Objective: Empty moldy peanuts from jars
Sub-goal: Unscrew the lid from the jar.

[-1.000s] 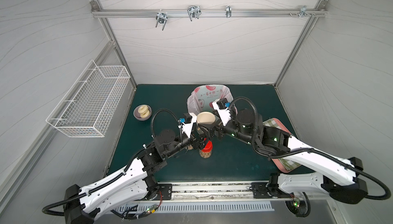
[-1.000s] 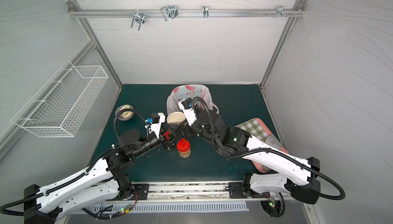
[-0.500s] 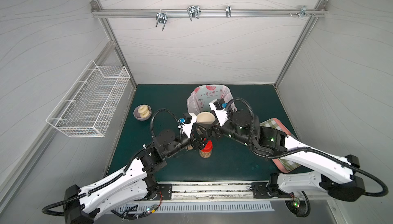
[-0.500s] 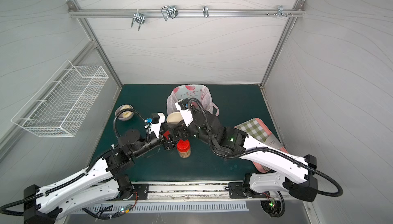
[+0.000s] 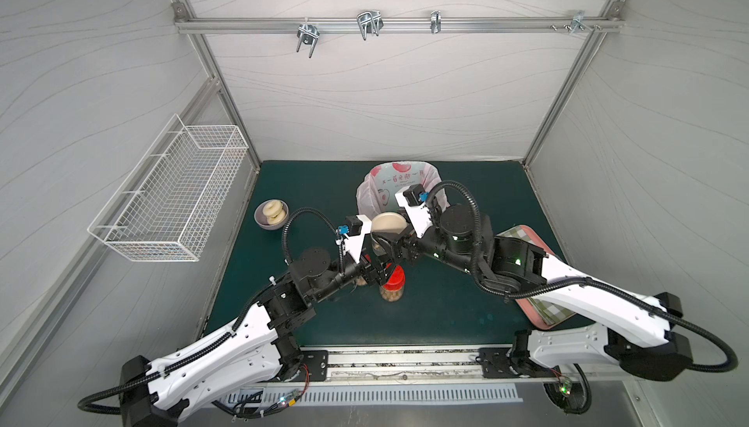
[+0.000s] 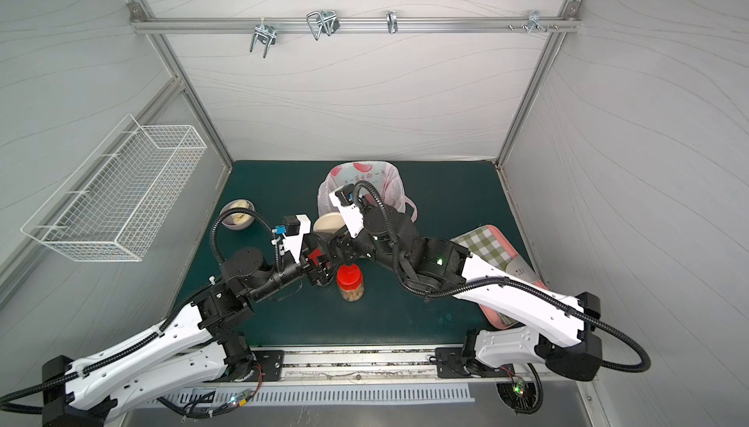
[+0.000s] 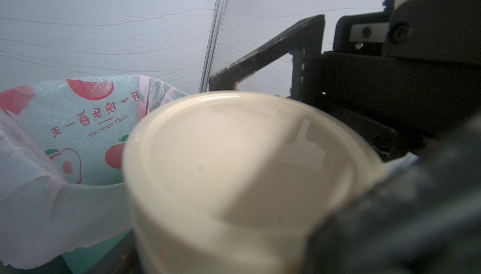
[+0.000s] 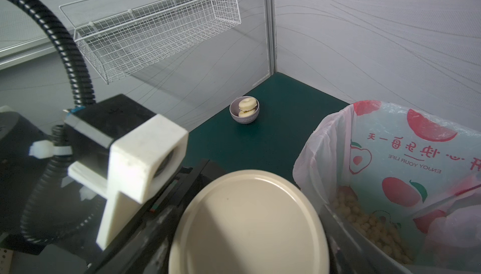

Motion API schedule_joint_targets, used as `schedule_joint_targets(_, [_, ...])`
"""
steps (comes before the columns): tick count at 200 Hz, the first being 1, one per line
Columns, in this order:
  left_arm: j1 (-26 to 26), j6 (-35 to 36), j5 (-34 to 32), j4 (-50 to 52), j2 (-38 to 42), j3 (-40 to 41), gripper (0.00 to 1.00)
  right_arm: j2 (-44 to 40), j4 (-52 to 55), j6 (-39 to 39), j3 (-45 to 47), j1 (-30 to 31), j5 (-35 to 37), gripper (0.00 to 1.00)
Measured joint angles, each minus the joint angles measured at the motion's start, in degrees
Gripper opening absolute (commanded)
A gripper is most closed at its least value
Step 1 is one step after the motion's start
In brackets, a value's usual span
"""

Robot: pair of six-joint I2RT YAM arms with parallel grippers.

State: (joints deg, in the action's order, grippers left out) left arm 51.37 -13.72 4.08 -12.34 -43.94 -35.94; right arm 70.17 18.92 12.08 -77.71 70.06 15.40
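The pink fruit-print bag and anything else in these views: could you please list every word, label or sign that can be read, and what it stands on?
"ENJOY YOUR LIFE": printed on the bin bag, seen mirrored from inside.
"开心快乐每一天": the line above it on the same bag, also mirrored.
A marking on a grey item on the checked tray: too small to read.

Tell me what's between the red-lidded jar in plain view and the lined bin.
The beige-lidded jar sits between that red-lidded jar and the bin; both top views show it.
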Motion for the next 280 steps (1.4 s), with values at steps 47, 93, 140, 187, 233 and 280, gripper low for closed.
schedule_joint_targets(47, [0.0, 0.0, 1.0, 1.4, 0.4, 0.0, 0.0, 0.1, 2.0, -0.2, -0.4, 0.1, -0.9, 0.99])
schedule_joint_targets(93, [0.0, 0.1, 1.9, 3.1, 0.4, 0.0, 0.0, 0.2, 4.4, -0.7, -2.8, 0.0, -0.9, 0.99])
schedule_joint_targets(140, [0.0, 0.2, 2.3, 3.5, 0.4, 0.0, 0.0, 1.8, 6.9, -1.1, -4.5, 0.0, 0.8, 0.99])
schedule_joint_targets(187, [0.0, 0.1, 2.6, 3.5, 0.4, 0.0, 0.0, 3.1, 8.0, -0.9, -4.5, 0.0, 1.7, 0.95])
schedule_joint_targets(233, [0.0, 0.0, 2.8, 3.9, 0.4, 0.0, 0.0, 3.2, 8.2, 0.1, -4.5, 0.0, 1.3, 0.72])
schedule_joint_targets(280, [0.0, -0.5, 3.7, 4.0, 0.4, 0.0, 0.0, 2.6, 8.0, 0.4, -3.8, -0.7, -1.9, 0.62])
